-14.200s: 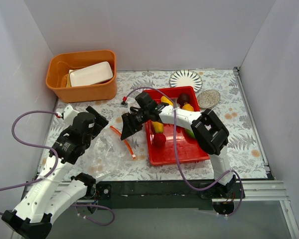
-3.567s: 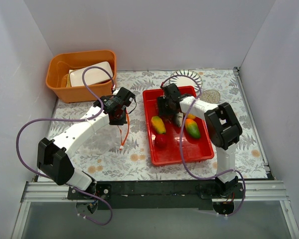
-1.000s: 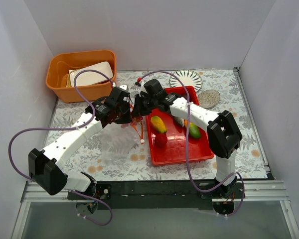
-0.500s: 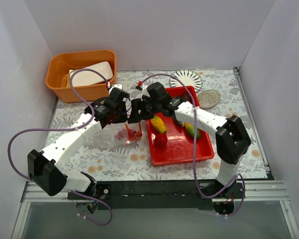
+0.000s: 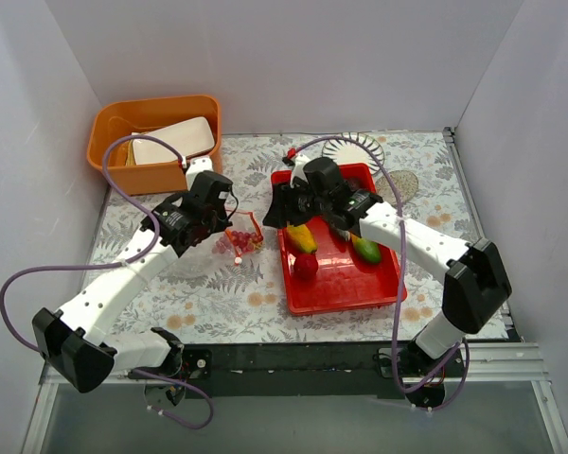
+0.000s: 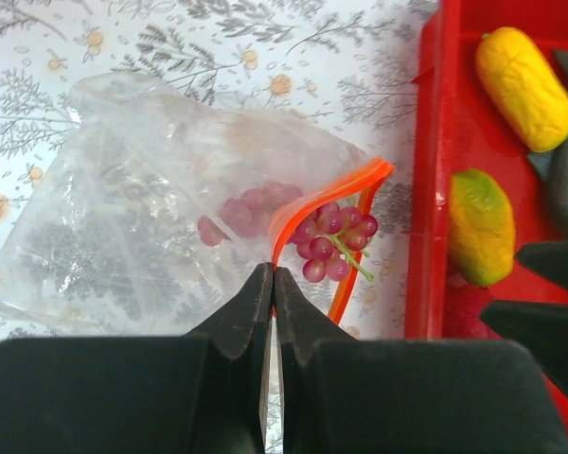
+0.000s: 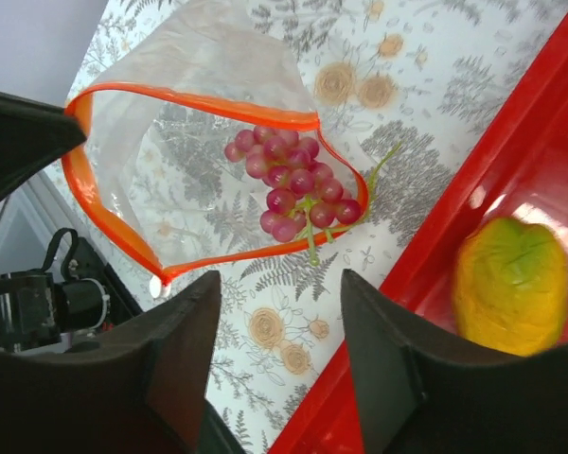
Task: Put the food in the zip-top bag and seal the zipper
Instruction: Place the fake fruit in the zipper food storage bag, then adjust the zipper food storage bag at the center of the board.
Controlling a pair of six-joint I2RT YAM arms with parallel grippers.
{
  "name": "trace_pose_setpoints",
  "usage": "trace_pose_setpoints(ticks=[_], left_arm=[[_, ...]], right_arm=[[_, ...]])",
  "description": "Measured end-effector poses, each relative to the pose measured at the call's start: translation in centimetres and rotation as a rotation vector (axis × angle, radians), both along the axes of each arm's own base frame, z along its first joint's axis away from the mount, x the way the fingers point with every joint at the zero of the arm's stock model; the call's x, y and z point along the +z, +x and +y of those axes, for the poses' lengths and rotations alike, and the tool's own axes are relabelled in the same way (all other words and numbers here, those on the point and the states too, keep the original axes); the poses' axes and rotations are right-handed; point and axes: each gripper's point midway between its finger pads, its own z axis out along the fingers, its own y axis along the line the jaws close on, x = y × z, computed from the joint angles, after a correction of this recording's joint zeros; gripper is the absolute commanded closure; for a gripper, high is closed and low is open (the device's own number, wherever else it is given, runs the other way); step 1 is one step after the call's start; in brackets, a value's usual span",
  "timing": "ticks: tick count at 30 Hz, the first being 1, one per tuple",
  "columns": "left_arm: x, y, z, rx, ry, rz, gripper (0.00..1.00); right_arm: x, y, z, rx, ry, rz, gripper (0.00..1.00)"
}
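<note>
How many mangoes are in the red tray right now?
2. One mango lies by the left wall of the red tray, beside the apple; the other lies mid-tray. The right arm may hide more.

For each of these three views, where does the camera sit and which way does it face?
Top external: above and behind the arms, looking down on the table; both arms show, bases nearest.
Left wrist: on the left arm, facing down past the shut left gripper pinching the zip-top bag.
Right wrist: on the right arm, looking past the open right gripper into the bag's mouth.
Shared: both wrist views show the grapes and zipper.
</note>
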Motion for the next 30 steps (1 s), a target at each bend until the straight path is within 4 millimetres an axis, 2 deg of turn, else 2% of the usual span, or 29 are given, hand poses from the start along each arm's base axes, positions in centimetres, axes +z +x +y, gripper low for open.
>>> trace_pose_setpoints(ticks=[4, 8, 11, 14, 18, 25, 30], left_arm=[[-1.4, -0.6, 0.8, 0.031, 0.023, 0.031, 1.0], [-1.6, -1.1, 1.2, 0.046, 0.017, 0.028, 1.0], [-1.2, -1.1, 1.4, 0.056, 0.009, 0.011, 1.0], [-1.4, -1.1, 1.4, 0.062, 0.007, 0.012, 1.0], [-2.2, -1.3, 1.5, 0.065, 0.015, 0.029, 1.0], [-2.5, -1.3, 1.5, 0.07, 0.01, 0.032, 1.0], [-2.8, -1.4, 1.5, 0.071, 0.009, 0.039, 1.0]], right_arm=[[-3.8, -0.7, 0.9, 0.036, -0.024, 0.097, 0.48], [-6.5, -2.2, 1.5, 0.048, -0.032, 0.205, 0.41], [-6.6, -3.9, 2.8, 0.064, -0.001, 0.255, 0.32], [-6.7, -5.7, 4.3, 0.078, 0.057, 0.303, 0.31], [-8.0, -7.8, 5.0, 0.055, 0.084, 0.397, 0.3], [-7.9, -7.4, 6.8, -0.03, 0.171, 0.488, 0.28], [-8.7, -6.5, 7.4, -0.097, 0.199, 0.534, 0.28]])
